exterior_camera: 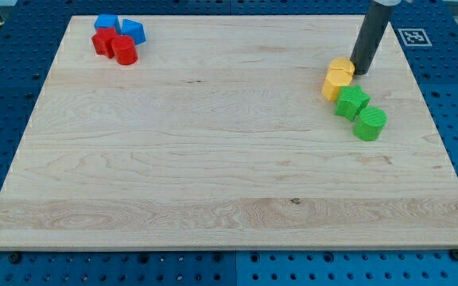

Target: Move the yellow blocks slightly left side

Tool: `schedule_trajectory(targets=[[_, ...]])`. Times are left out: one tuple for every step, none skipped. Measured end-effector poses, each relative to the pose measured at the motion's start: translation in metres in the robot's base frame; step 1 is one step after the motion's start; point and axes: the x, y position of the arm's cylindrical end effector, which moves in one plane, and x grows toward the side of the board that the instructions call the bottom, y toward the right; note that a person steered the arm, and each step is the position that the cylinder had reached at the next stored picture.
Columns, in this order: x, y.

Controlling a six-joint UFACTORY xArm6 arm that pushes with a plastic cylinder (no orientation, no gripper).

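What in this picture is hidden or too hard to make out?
- The rod's upper part: cut off by the view's top edge.
- My tip: whether it touches the yellow blocks is unclear; it sits right beside them.
- The upper yellow block: the lower one partly covers it.
- Blue blocks: red blocks partly cover them.

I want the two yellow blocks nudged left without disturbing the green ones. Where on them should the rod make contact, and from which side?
Press on the yellow blocks at their right-facing side, coming from the view's right. My tip already sits at the upper yellow block's right edge. The green blocks lie just below and to the right, so a straight leftward push should probably leave them behind.
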Motion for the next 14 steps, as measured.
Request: schedule_trajectory(targets=[[0.003,0.0],[0.011,-0.002],[0.003,-0.006],[-0.011,-0.007],[-0.009,-0.008],[-0.016,-0.015],[-0.018,-0.016],[-0.015,-0.016],[-0.011,-0.016],[-0.011,-0.019],[-0.011,-0.023],[-0.011,-0.022],[-0.011,-0.022],[-0.01,-0.032]])
